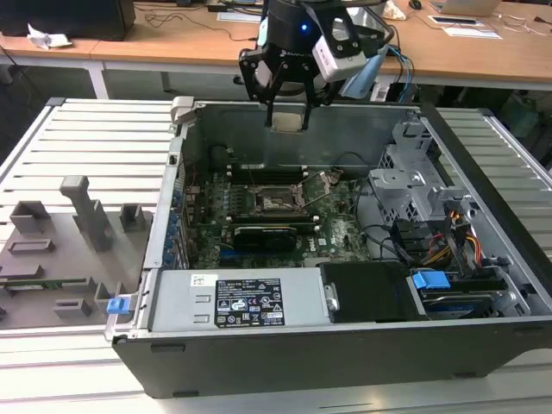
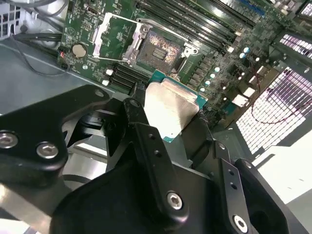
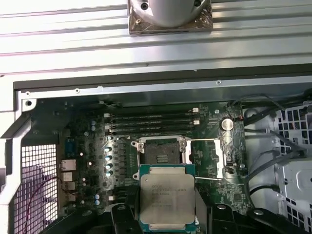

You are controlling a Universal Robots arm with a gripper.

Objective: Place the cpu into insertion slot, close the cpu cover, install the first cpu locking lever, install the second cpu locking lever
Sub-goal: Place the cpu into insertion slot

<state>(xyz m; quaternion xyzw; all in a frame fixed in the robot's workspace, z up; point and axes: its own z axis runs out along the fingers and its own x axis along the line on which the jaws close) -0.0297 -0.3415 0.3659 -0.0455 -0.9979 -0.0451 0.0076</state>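
Claw (image 2: 168, 117) is gripping the cpu (image 3: 167, 197) by 2 opposite edges. Its black fingers (image 2: 146, 141) are closing only as far as the chip's width, and the cpu's silver top is facing both wrist cams.

In the exterior view the claw is hanging w/ the cpu over the far side of the open pc case (image 1: 483, 345), well above the motherboard (image 1: 336, 233) and not touching it.

Below the cpu, the socket (image 3: 161, 152) is lying uncovered, its dark contact field showing. Just beside the socket, the cpu cover (image 3: 207, 157) is sitting swung open on its hinge, w/ green board showing through its square window.

A round coin battery (image 3: 226, 123) is sitting near the cover's far corner. A row of long memory slots (image 3: 151, 123) is running along the socket's far side.

Beyond the slots the grey case wall (image 3: 146, 87) is rising, and a ribbed metal table (image 3: 97, 44) is stretching out past it.

Farthest off in the exterior view, a wooden desk (image 1: 172, 47) is carrying cables & papers.
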